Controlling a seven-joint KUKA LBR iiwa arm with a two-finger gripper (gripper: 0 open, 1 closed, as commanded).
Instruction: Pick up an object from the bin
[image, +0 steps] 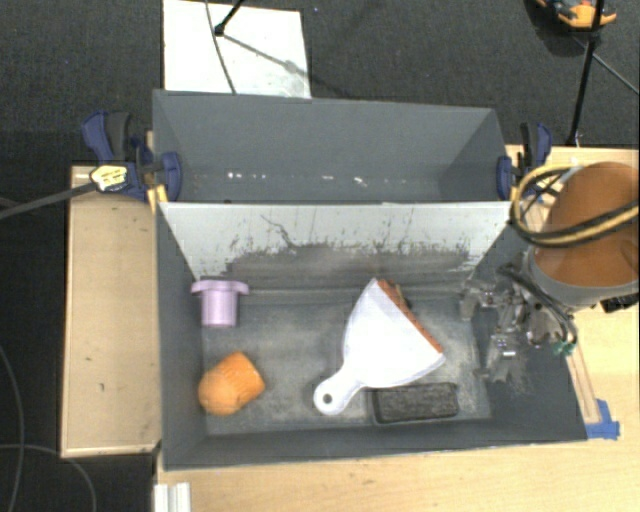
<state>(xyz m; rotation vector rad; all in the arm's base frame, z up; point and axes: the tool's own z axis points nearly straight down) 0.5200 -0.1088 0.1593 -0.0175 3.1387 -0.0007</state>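
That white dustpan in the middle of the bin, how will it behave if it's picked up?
The white dustpan looks like thin moulded plastic, so it is probably stiff and light. Gripped by its narrow handle, the broad scoop would likely tilt or swing. It seems to overlap an orange-brown thing, which may shift too.

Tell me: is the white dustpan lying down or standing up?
Lying down: the white dustpan rests on the bin floor, handle toward the front.
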